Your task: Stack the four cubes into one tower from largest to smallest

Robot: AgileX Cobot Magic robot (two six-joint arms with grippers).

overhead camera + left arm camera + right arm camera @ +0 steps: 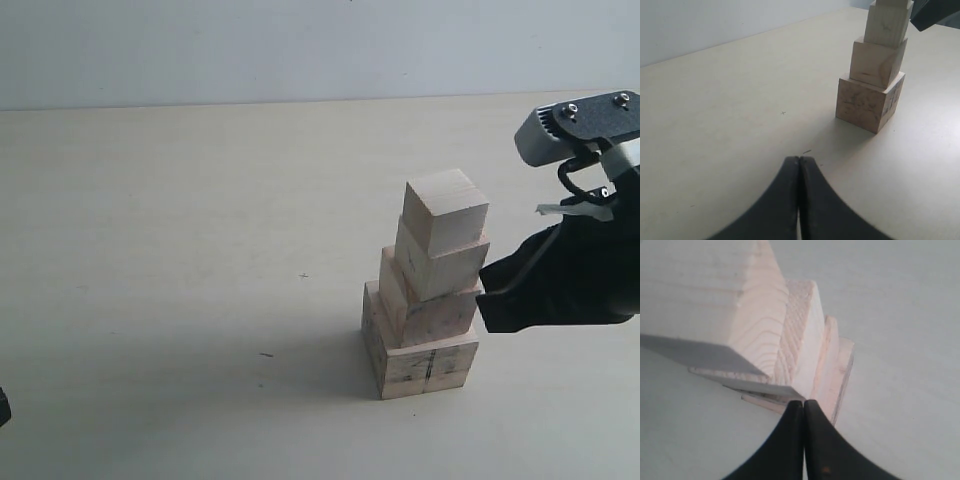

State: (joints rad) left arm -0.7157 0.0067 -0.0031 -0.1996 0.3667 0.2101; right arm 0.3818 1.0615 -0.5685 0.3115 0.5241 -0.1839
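Tower [428,290] stood complete on the table [150,250]: four pale, raw-grained, sharp-cornered wooden blocks, each slightly twisted above the seam-marked largest cube [425,362]. Right gripper [803,402] hung just beside the tower, jaws pressed together and empty, while left gripper [799,161], likewise closed, sat well apart from it. Any retreat, I'd judge, wanted to go slow and straight away from the tower, with no brushing of corners.

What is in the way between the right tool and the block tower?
Nothing that I can see. The right tool is shut and sits close beside the tower, with no other thing between them.
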